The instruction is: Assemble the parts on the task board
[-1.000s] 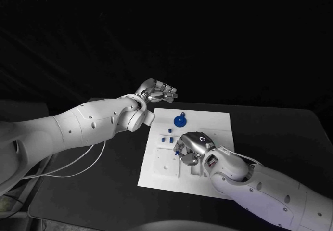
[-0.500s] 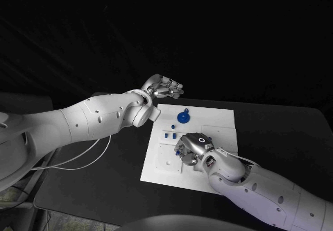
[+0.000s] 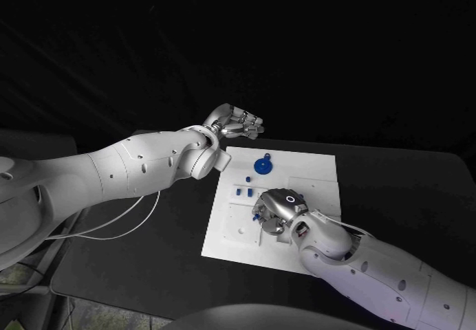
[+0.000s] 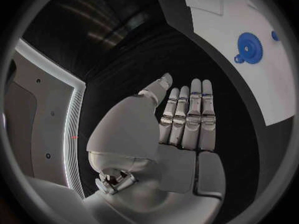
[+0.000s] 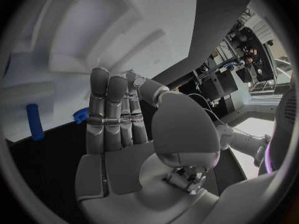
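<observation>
White task board, blue gear, small blue parts, black table, silver hands, white arms

You have a black desk in front of you, with the white board lying flat on it near the middle, its long side running away from you. Dark desk surface shows all around the board. A white cable loops above the desk's left part.
</observation>
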